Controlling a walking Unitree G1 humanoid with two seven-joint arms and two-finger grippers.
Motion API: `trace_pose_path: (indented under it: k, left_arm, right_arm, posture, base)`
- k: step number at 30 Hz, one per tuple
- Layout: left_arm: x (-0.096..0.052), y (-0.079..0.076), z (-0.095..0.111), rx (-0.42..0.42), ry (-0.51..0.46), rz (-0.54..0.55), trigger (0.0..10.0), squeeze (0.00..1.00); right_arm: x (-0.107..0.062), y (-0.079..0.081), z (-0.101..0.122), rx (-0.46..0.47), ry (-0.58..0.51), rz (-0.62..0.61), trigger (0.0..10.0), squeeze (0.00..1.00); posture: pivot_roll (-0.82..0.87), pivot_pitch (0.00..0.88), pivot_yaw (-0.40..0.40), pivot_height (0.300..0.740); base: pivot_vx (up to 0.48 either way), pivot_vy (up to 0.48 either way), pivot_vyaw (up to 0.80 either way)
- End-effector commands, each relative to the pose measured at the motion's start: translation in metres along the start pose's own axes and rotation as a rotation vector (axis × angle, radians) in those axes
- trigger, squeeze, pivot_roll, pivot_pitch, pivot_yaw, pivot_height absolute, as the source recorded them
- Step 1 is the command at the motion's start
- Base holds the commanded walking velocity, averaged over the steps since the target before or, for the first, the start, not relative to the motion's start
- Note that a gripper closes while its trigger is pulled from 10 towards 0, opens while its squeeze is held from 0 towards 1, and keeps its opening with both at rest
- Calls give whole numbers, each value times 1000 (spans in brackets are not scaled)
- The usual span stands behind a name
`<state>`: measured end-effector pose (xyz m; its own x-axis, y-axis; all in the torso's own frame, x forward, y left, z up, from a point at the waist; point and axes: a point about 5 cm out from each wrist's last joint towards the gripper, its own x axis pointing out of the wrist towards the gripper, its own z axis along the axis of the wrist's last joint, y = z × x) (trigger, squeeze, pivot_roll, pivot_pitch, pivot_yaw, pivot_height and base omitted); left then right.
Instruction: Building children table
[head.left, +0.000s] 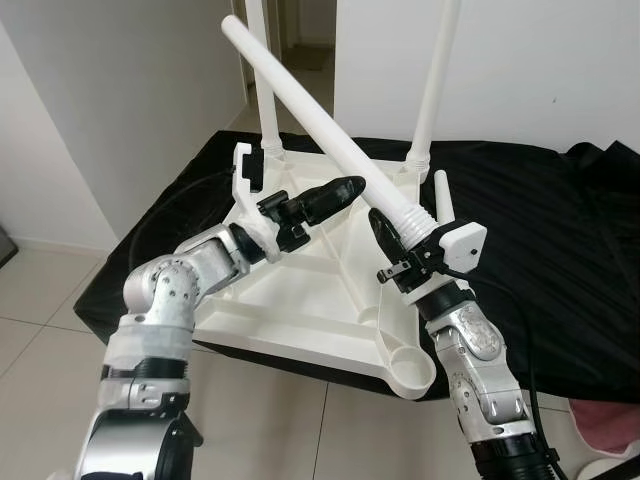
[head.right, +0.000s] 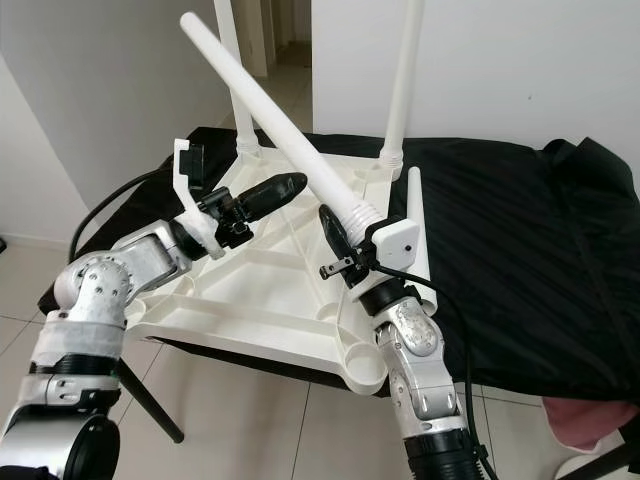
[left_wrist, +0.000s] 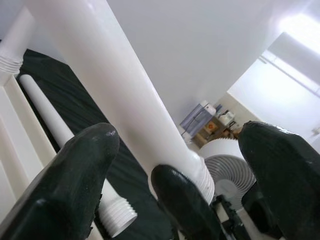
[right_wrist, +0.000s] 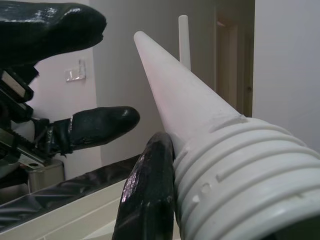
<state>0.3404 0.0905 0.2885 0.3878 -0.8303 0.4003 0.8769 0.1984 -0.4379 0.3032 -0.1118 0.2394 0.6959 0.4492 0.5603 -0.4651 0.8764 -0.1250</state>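
Observation:
A white children's table (head.left: 300, 290) lies upside down on a black cloth (head.left: 540, 230). Two white legs (head.left: 265, 90) (head.left: 435, 80) stand upright in its far corners. My right gripper (head.left: 395, 225) is shut on a third leg (head.left: 310, 110) just above its threaded end (right_wrist: 240, 175), and the leg slants up to the left. My left gripper (head.left: 340, 192) hovers open beside the leg's middle, its fingers (left_wrist: 75, 175) apart and not touching it. Near the front right corner is an empty round socket (head.left: 410, 368). A fourth leg (head.right: 412, 220) lies on the cloth by the table's right edge.
The cloth-covered surface ends close to me, with tiled floor (head.left: 40, 290) below. White walls stand behind, and a doorway (head.left: 305, 40) opens at the back. A pink cloth (head.left: 610, 440) lies at the lower right. A white fan (left_wrist: 225, 160) stands further off.

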Motion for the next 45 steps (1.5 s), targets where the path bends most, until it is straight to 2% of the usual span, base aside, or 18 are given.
trace_pose_path:
  k: [1,15,19,20,26,31,33,34,35,36,38,40,45]
  left_arm:
    - [0,0,4,-11,-17,-25,10000,0]
    - [1,35,13,-25,-61,214,10000,0]
    - [2,41,21,-73,-113,255,10000,0]
    - [2,42,29,-88,-134,264,10000,0]
    - [-2,49,54,-96,-206,321,10000,0]
    - [-6,54,67,-103,-234,359,10000,0]
    - [-5,54,67,-102,-230,353,10000,0]
    - [-3,54,65,-107,-221,347,9294,0]
    - [-3,54,65,-107,-221,347,9294,0]
    - [-1,54,61,-119,-210,341,3529,0]
    - [0,54,60,-118,-205,340,3529,0]
    - [1,55,61,-163,-236,323,0,0]
    - [-2,58,61,-177,-250,335,0,0]
  right_arm:
    - [1,6,4,14,-18,29,10000,0]
    - [-4,26,1,57,-4,44,10000,0]
    - [-9,33,-3,81,13,42,10000,0]
    - [-13,34,-4,87,23,36,10000,0]
    - [-22,38,-10,90,55,31,10000,0]
    - [-22,41,-12,89,65,53,10000,0]
    - [-22,42,-13,89,68,62,10000,0]
    - [-22,43,-13,89,70,69,10000,0]
    - [-22,43,-13,89,70,69,10000,0]
    - [-21,45,-14,91,71,80,10000,0]
    - [-21,46,-14,92,72,83,10000,0]
    - [-21,48,-14,98,73,93,10000,0]
    - [-23,49,-14,104,74,97,10000,0]
  posture:
    - [-5,87,50,740]
    - [-26,89,63,740]
    - [-29,87,64,740]
    - [-31,83,66,740]
    - [-43,78,78,740]
    - [-39,72,86,740]
    - [-39,72,86,740]
    - [-37,70,87,740]
    - [-37,70,87,740]
    - [-35,69,87,740]
    - [-35,69,87,740]
    - [-32,66,87,740]
    - [-29,66,86,740]
  base:
    - [0,0,0]
    - [0,0,0]
    - [0,0,0]
    - [0,0,0]
    - [0,0,0]
    - [0,0,0]
    - [0,0,0]
    - [0,0,0]
    - [0,0,0]
    - [0,0,0]
    - [0,0,0]
    - [0,0,0]
    - [0,0,0]
